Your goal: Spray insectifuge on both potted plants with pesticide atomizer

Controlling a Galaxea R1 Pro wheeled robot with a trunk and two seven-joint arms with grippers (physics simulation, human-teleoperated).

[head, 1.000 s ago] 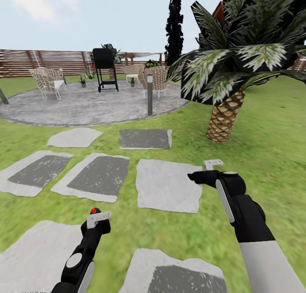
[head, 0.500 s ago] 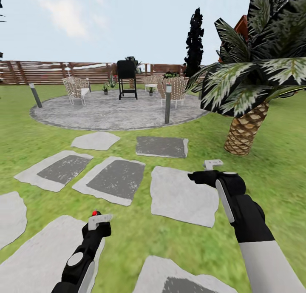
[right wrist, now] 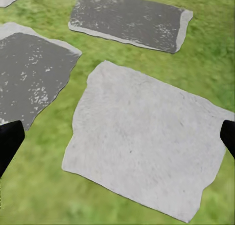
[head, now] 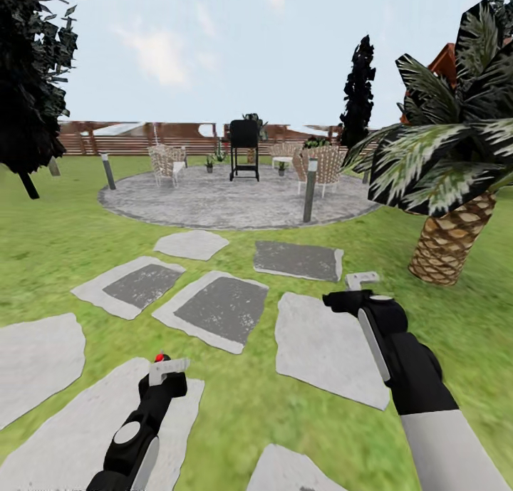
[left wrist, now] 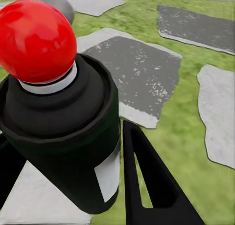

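My left gripper is shut on the pesticide atomizer, a dark bottle with a pale label patch and a round red top. One black finger presses its side. Low over a pale stepping stone, my right gripper is open and holds nothing. Far ahead, two small potted plants stand on the round grey paved circle of the garden, well beyond both arms.
Stepping stones lie in the lawn between me and the circle. A palm stands close on the right and a dark tree on the left. Short bollard lamps, wicker chairs, a black grill and a slatted fence lie ahead.
The whole view has swung left: the paved circle, palm and stones have slid right and a dark tree has come in at the left. Both arms keep their pose.
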